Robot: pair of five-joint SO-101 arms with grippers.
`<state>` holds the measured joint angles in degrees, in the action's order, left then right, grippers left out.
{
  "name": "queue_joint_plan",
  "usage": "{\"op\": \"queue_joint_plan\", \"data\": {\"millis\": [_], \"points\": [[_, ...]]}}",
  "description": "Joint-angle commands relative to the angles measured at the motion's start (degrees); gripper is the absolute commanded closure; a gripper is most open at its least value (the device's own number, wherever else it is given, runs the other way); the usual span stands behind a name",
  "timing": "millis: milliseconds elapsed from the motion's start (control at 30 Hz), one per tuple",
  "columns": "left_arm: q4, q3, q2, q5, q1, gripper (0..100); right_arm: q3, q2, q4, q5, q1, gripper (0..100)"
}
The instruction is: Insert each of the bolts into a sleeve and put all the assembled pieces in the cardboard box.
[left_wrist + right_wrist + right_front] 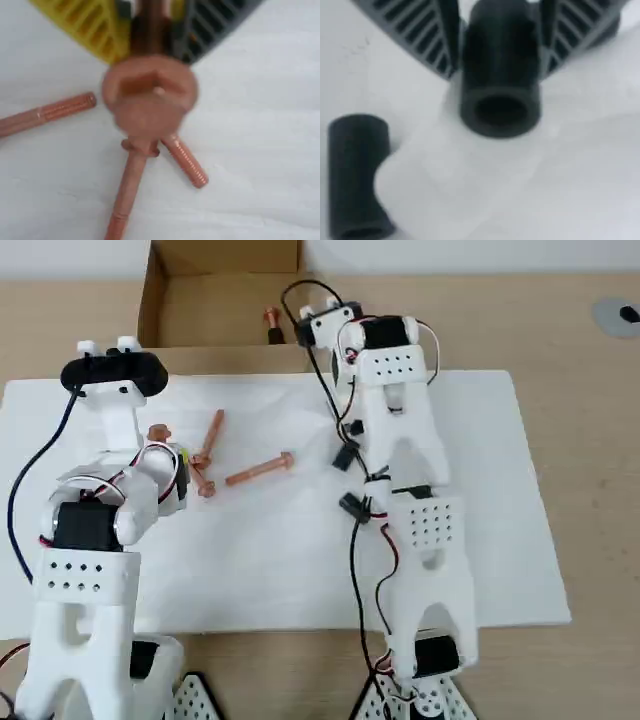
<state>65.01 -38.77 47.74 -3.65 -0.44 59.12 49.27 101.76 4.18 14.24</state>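
My left gripper, with one yellow and one dark finger, is shut on a copper bolt whose round head faces the camera. In the high view that gripper hangs over the left part of the white sheet, the bolt's head sticking out. Three loose bolts lie beside it: one long, one long, one short. My right gripper is shut on a black sleeve, its bore open toward the camera. A second black sleeve lies on the sheet nearby.
The cardboard box stands open at the back edge of the white sheet, with one assembled piece inside. The right arm stretches over the sheet's middle, cables hanging along it. A raised fold of sheet lies next to the loose sleeve.
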Motion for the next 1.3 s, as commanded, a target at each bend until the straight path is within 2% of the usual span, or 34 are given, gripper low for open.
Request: {"op": "queue_joint_plan", "data": {"millis": [0,300,400,533,667,1267], "points": [[-0.9,0.4,1.3,-0.3,1.0,99,2.1,-9.0,0.7,0.5,0.8,98.8],[-0.9,0.4,1.3,-0.3,1.0,99,-18.9,-10.1,0.6,6.2,1.4,98.6],[-0.9,0.4,1.3,-0.3,1.0,99,-19.0,-10.1,0.0,6.4,1.1,97.7],[-0.9,0.4,1.3,-0.3,1.0,99,-19.0,-10.3,0.3,6.8,0.7,88.0],[-0.9,0.4,1.3,-0.3,1.0,99,-19.0,-10.3,0.4,10.3,0.7,81.4],[-0.8,0.4,1.3,-0.3,1.0,99,-19.0,-10.4,0.5,10.4,1.1,81.0]]}}
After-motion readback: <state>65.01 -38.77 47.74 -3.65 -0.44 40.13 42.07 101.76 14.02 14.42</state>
